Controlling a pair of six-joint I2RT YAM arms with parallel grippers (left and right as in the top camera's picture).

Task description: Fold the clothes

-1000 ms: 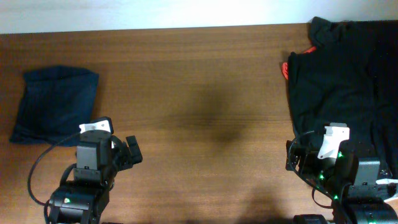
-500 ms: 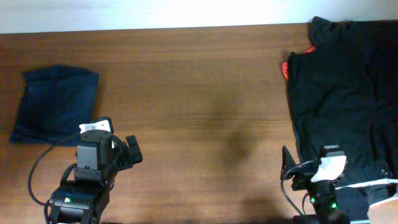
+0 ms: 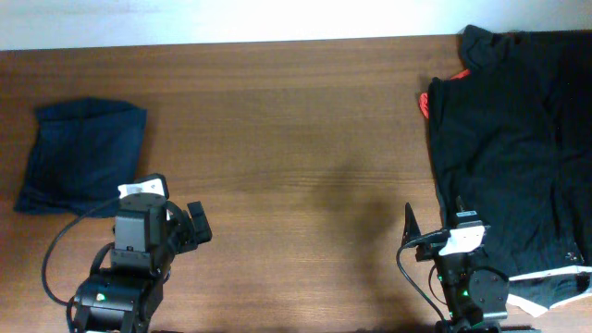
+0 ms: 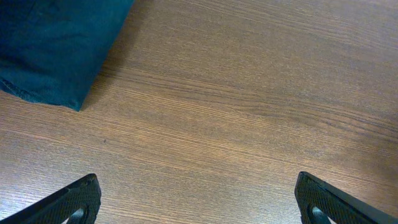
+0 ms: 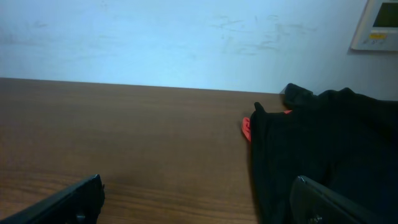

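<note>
At the left edge of the counter lies a folded navy garment, flat on the wood. My left gripper stands near the front edge, close to that garment but not touching it, jaws wide apart, holding nothing. My right gripper likewise gapes empty at the front edge. Black garments, red trim showing, fill the far right corner

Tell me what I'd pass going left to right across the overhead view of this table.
Folded navy garment → left hand, open over the wood → right hand, open at the near-left edge of the pile → pile of black garments.
</note>
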